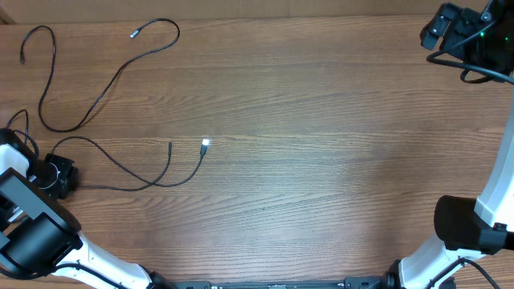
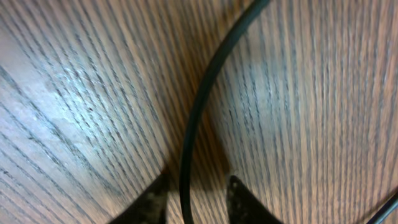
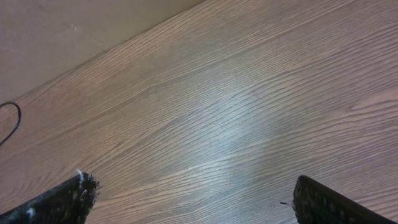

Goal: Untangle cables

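This looks like a robotics lab bench. A wood-grain table (image 1: pixel 321 120) has the white-and-black left arm (image 1: pixel 36 233) mounted at its near left corner and the right arm (image 1: pixel 482 217) at its near right. Thin black cables (image 1: pixel 104 92) lie on the left, and a plain beige backdrop (image 1: pixel 241 8) runs along the far edge.

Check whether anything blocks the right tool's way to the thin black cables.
Nothing visible does. Only bare wooden tabletop lies between the right tool, far right, and the thin black silver-tipped cables at left.
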